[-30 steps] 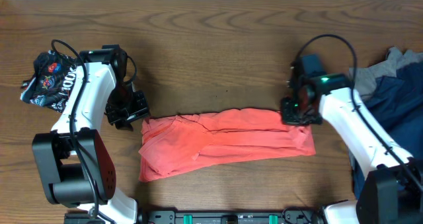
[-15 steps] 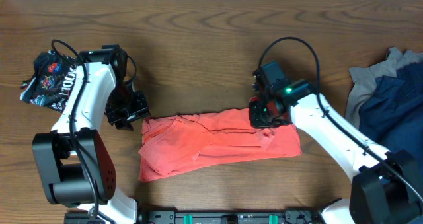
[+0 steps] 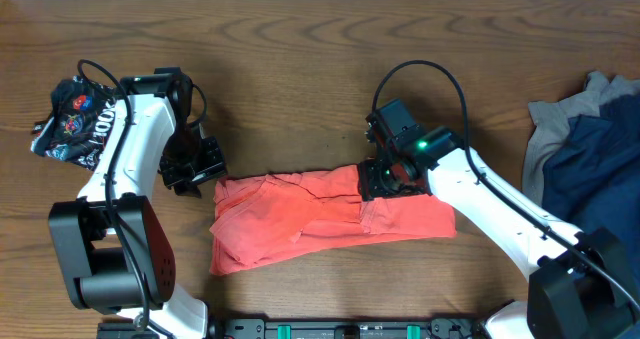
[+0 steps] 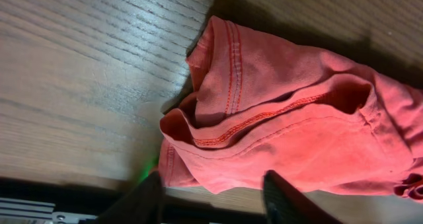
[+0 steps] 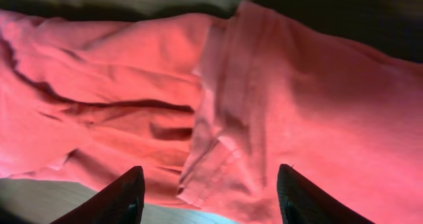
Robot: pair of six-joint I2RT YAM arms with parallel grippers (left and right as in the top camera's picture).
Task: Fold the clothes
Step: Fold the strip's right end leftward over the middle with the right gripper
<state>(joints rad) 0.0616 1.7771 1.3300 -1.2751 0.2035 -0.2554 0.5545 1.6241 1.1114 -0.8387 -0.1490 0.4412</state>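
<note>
OVERHEAD
Worktop (image 3: pixel 300 69): brown wood grain; it carries everything I list.
Red shirt (image 3: pixel 300 224): a long crumpled band across the middle front. Its right part is doubled over, and I see the fold edge just below the right claw.
Left claw (image 3: pixel 195 169): just beside the shirt's upper left corner. From here I cannot tell its spread.
Right claw (image 3: pixel 385 179): held above the shirt's upper edge, right of centre, with a green light on the arm behind it.
Grey garment (image 3: pixel 555 129): heaped at the far right edge, well apart from the shirt.
Navy garment (image 3: pixel 590 169): lies on and beside the grey one.
Patterned cloth (image 3: pixel 70 119): dark, with red and white print, at the far left beside the left arm.

LEFT WRIST
Left claw (image 4: pixel 211 201): I read it as partly spread and holding nothing. Both dark fingers (image 4: pixel 142 201) show at the bottom edge.
Red shirt (image 4: pixel 291 131): bunched stitched hems lie just ahead of the fingers, with bare worktop (image 4: pixel 79 72) to the left.

RIGHT WRIST
Right claw (image 5: pixel 211 197): wide, nothing pinched. The fingers (image 5: pixel 122 197) stand apart over the cloth.
Red shirt (image 5: pixel 310 98): fills the view, and a folded hem runs down between the fingers.
</note>
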